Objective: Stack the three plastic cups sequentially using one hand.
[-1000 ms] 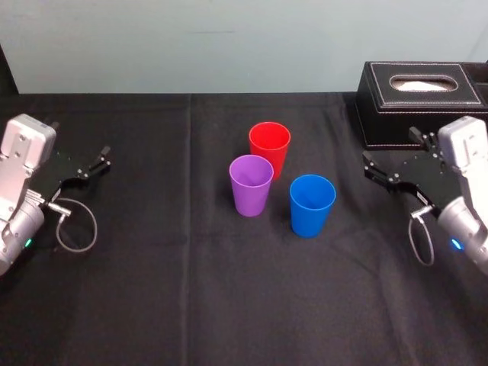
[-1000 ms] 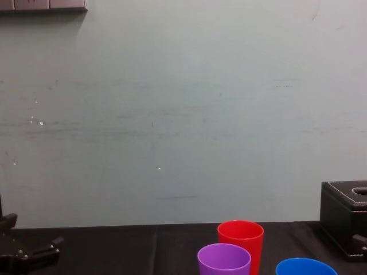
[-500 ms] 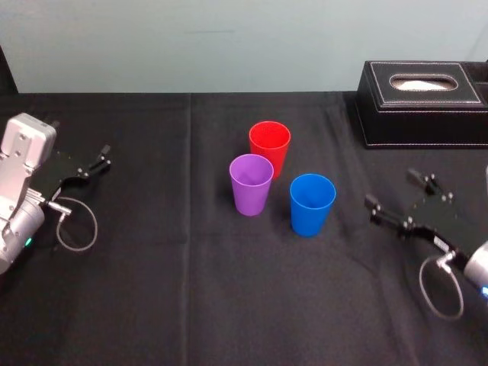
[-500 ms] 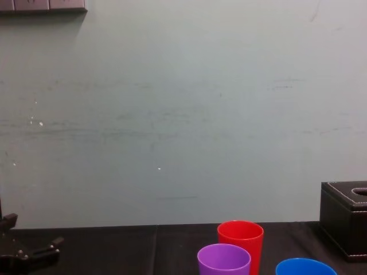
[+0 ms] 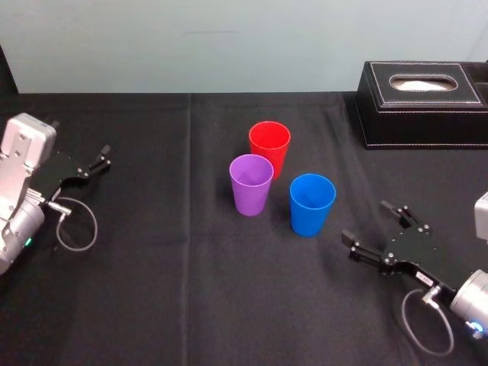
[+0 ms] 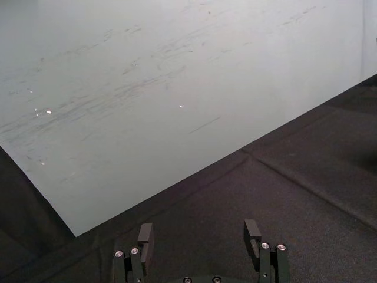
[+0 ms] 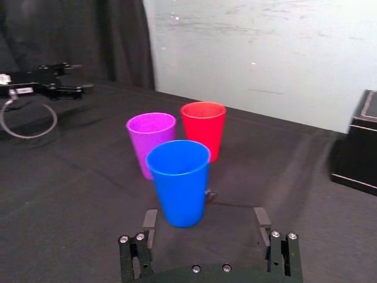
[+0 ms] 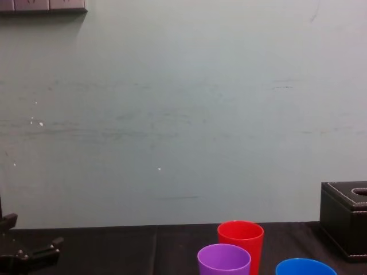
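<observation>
Your right gripper [image 5: 369,223] is wide open and empty, with the blue cup [image 5: 312,203] near at its 10 o'clock. Bring the jaws squarely to either side of its wall, clear of the purple cup [image 5: 251,184] at the blue's 9 and the red cup [image 5: 269,146] at its 11. Your left gripper [image 5: 97,162] is parked open at the table's 9 o'clock
</observation>
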